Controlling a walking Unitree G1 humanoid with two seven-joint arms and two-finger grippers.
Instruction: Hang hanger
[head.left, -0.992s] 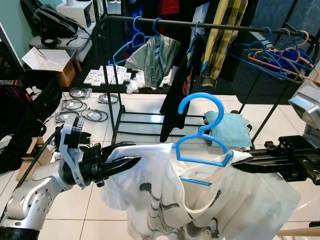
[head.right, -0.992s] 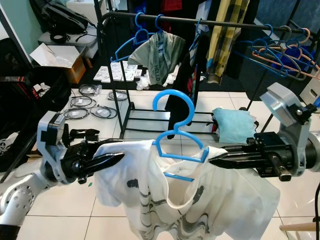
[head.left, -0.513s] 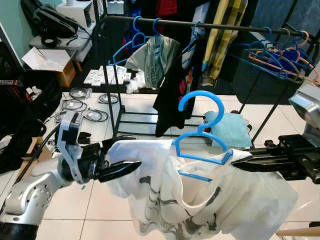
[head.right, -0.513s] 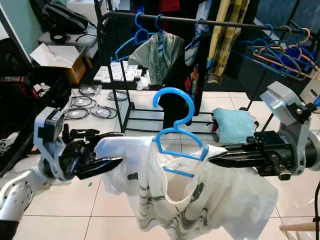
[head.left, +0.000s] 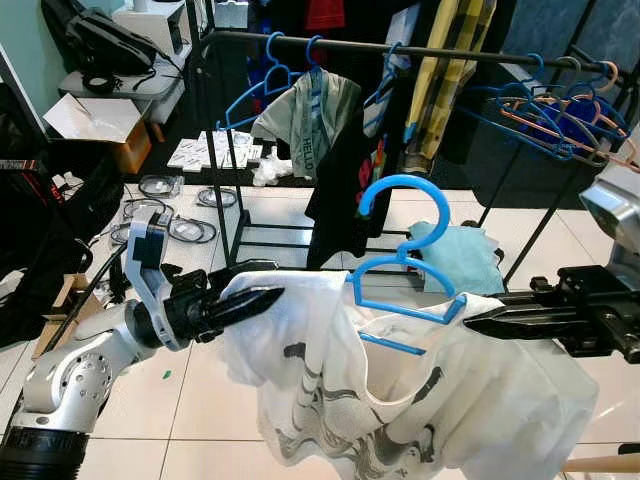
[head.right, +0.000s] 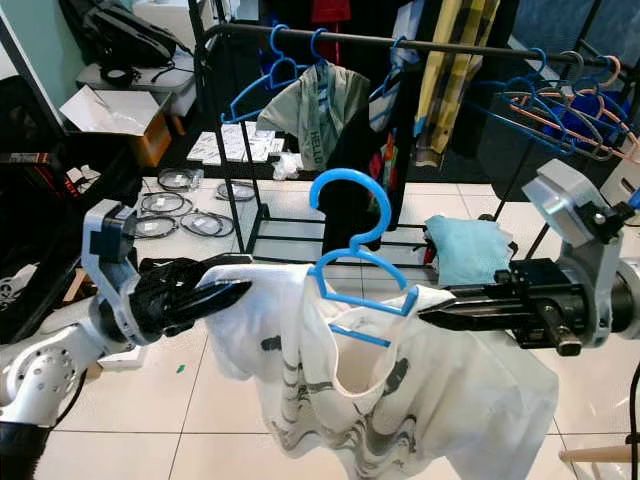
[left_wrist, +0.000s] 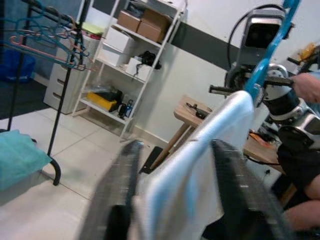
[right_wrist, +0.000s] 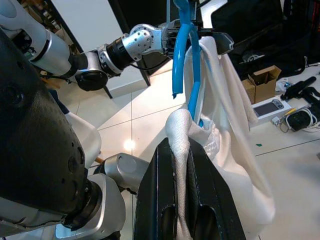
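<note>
A blue plastic hanger (head.left: 405, 270) floats in front of me with a white shirt (head.left: 400, 400) with black marbling draped over it. My left gripper (head.left: 270, 297) is open around the shirt's left shoulder, and white cloth sits between its fingers (left_wrist: 120, 200) in the left wrist view. On the opposite side my right gripper (head.left: 475, 322) is shut on the cloth at the hanger's right end, the fabric pinched between its fingers (right_wrist: 160, 200). The black clothes rail (head.left: 400, 47) stands behind and above the hanger's hook.
The rail carries several blue hangers (head.left: 545, 110), a green shirt (head.left: 310, 115), a black garment (head.left: 345, 180) and a yellow plaid one (head.left: 445, 70). A teal cloth (head.left: 455, 255) lies under the rack. Cables (head.left: 170, 215) and a cardboard box (head.left: 95, 120) sit at left. A person's hand (left_wrist: 307, 87) shows beyond.
My left gripper has kept about the same height, with the shirt's left shoulder level with the hanger. The hanger sits a little higher. The right gripper has hardly moved.
</note>
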